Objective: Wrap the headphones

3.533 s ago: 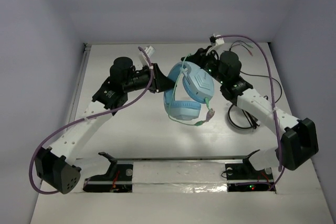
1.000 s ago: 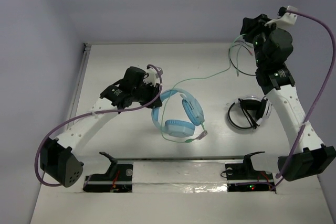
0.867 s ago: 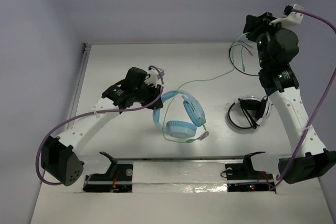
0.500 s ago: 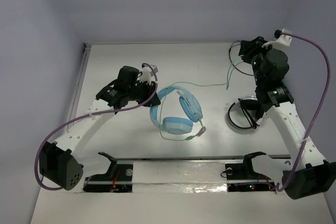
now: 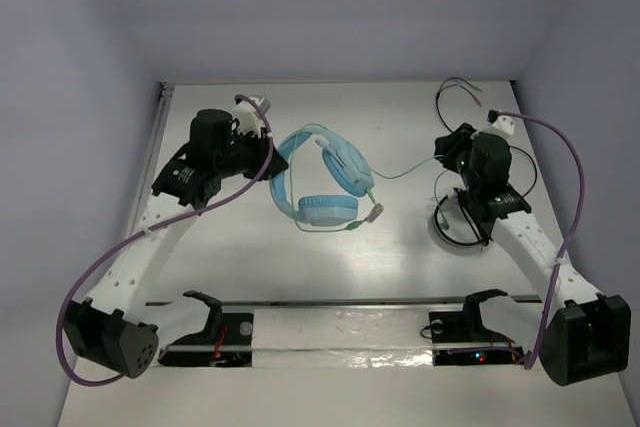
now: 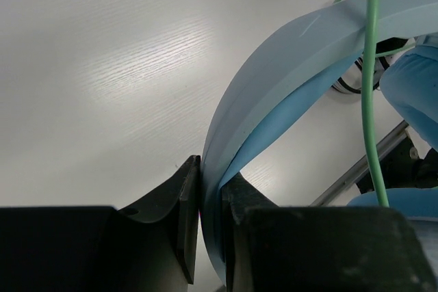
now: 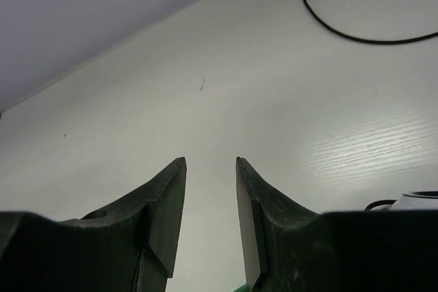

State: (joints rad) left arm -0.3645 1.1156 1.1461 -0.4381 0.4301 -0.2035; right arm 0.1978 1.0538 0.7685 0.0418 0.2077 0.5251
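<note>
The light blue headphones [image 5: 322,175] are at the table's middle, held up by their headband, with one ear cup [image 5: 330,210] low at the front. My left gripper [image 5: 264,152] is shut on the headband [image 6: 287,66], which passes between its fingers [image 6: 211,189]. The pale green cable [image 5: 405,169] runs over the headband [image 6: 369,66] and right to my right gripper [image 5: 443,157]. In the right wrist view that gripper [image 7: 211,169] has its jaws apart with nothing between the tips. A scrap of green shows at the base of its right finger.
A round black-and-white coil [image 5: 462,219] lies on the table under the right forearm. A thin black cable with coloured tips [image 5: 465,97] lies at the back right and shows in the right wrist view [image 7: 342,32]. Grey walls enclose the table.
The left arm has carried the headphones back and to the left. The right arm has come down from high at the back right to a lower point still well above the table beside the coil, its green cable span shorter.
</note>
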